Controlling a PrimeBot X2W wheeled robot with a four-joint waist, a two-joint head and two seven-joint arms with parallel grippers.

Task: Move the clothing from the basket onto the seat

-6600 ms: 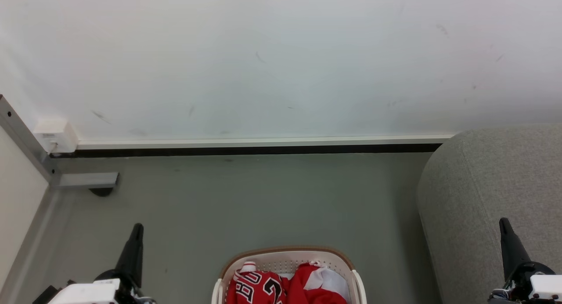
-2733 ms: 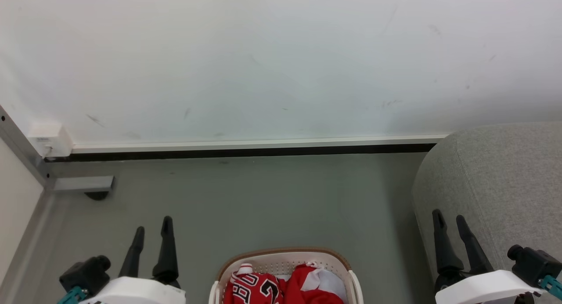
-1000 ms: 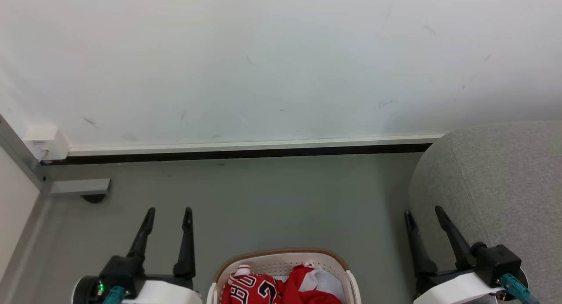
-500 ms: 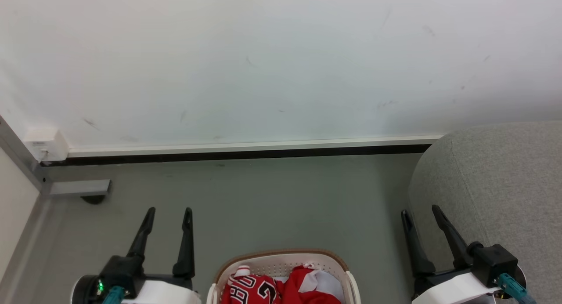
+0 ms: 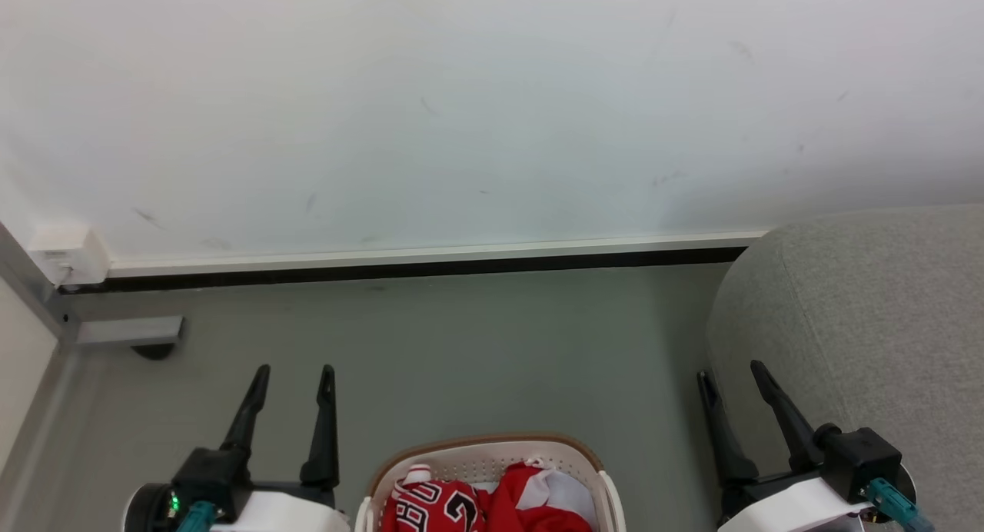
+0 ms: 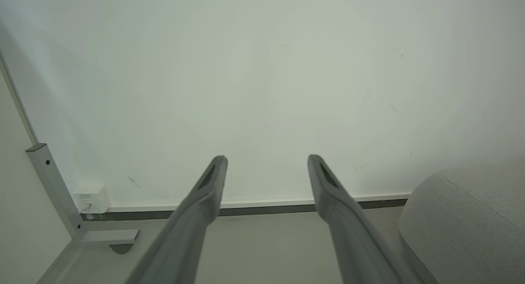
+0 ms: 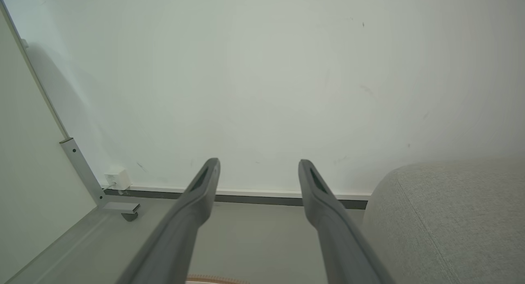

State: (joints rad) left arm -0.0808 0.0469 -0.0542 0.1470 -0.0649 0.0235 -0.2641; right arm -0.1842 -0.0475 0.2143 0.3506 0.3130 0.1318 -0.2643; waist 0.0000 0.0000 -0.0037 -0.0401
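The cream basket [image 5: 400, 464] with its brown rim sits at the bottom centre of the head view, partly cut off by the frame edge. Red clothing [image 5: 530, 500] with white panels lies in it, one piece [image 5: 427, 506] showing black-and-white letters and numbers. The light-grey seat [image 5: 869, 317] fills the right side, also seen as the seat [image 6: 459, 218] and the seat [image 7: 443, 218] in the wrist views. My left gripper [image 5: 296, 371] stands open left of the basket, holding nothing. My right gripper [image 5: 729, 369] stands open right of it, against the seat's side. Open left gripper [image 6: 266, 159], open right gripper [image 7: 258, 161].
A white wall [image 5: 461, 109] with a dark skirting strip [image 5: 415, 267] closes the far side of the grey floor [image 5: 492, 347]. A metal frame post with a foot plate [image 5: 127, 330] and a small white box [image 5: 65, 254] stand at the far left corner.
Both arms swung into view with their fingers spreading open; the right gripper drifted slightly left. The whole picture shifted a little left, so the camera moved. The clothing has not moved.
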